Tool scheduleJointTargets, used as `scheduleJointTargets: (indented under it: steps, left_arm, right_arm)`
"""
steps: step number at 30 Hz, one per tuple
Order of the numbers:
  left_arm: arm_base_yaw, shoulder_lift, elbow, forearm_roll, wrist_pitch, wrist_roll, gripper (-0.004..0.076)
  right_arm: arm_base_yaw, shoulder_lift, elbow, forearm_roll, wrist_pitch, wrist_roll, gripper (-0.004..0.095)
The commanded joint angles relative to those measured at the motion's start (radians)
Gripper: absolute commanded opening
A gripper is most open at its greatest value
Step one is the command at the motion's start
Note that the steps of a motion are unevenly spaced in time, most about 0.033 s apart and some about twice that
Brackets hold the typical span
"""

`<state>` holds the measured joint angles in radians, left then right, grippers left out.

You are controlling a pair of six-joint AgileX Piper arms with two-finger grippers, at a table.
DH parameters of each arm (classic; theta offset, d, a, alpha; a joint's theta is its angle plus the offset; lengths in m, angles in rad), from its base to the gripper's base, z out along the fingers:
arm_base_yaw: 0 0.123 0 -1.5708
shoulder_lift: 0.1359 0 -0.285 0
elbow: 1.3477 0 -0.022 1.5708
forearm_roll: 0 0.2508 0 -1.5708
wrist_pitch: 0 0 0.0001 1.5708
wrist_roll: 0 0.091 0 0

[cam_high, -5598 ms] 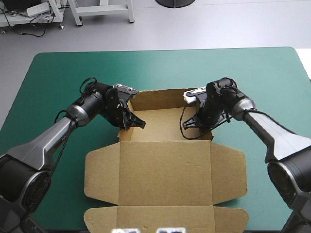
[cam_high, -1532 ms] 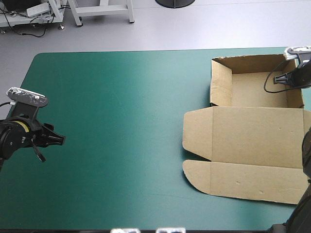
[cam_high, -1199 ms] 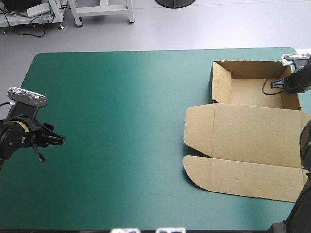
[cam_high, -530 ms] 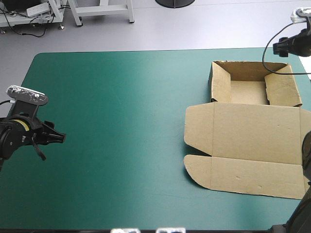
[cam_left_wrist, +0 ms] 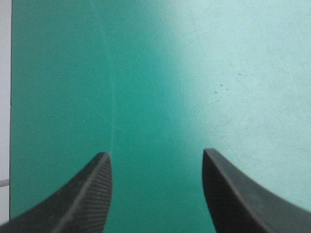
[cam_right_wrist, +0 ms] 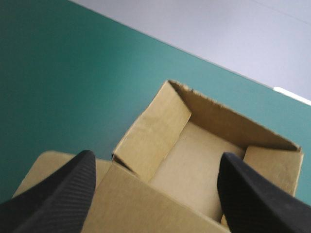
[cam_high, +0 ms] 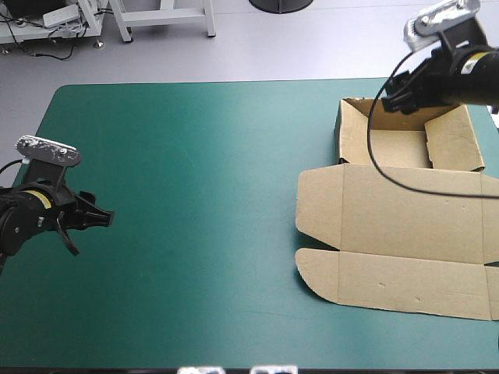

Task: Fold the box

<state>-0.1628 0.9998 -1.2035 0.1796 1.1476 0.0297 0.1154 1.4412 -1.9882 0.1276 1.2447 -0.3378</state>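
The brown box (cam_high: 405, 218) lies at the table's right side as an open tray with its lid flat toward the front. The tray's walls stand raised, and the right wall (cam_high: 452, 139) leans inward. My right gripper (cam_high: 395, 101) hangs open above the tray's far wall, touching no board. In the right wrist view the right gripper (cam_right_wrist: 158, 158) looks down into the tray (cam_right_wrist: 194, 145). My left gripper (cam_high: 92, 227) is open near the table's left edge, far from the box. Only teal-green cover shows between the left gripper's (cam_left_wrist: 155, 158) fingers.
A wide stretch of teal-green cover (cam_high: 203, 179) lies between the left gripper and the box. The box's lid reaches the table's right edge. Grey floor lies beyond the table's far edge (cam_high: 234, 82).
The box went from the table's middle to its right side. Just before, the right gripper was at the tray's right wall; it has since lifted off, moving up and left. The left gripper moved from the box to near the table's left edge.
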Motion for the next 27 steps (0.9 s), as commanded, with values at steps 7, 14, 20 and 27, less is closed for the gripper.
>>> scheduleJointTargets:
  steps: [7, 14, 20, 27]
  left_arm:
    - [0.000, -0.015, -0.023, -0.018, -0.082, -0.003, 0.0407]
    - [0.000, -0.015, -0.018, -0.097, -0.033, 0.024, 0.0407]
    - [0.000, -0.048, 0.028, -0.167, -0.066, 0.064, 0.0393]
    - [0.000, -0.149, 0.205, -0.171, -0.136, 0.064, 0.0335]
  right_arm:
    - [0.048, -0.300, 0.486, -0.128, 0.006, 0.116, 0.0601]
    - [0.048, -0.448, 0.735, -0.137, 0.006, 0.158, 0.0601]
    - [0.048, -0.566, 0.857, -0.135, -0.036, 0.158, 0.0599]
    - [0.048, -0.623, 0.888, -0.115, -0.050, 0.158, 0.0597]
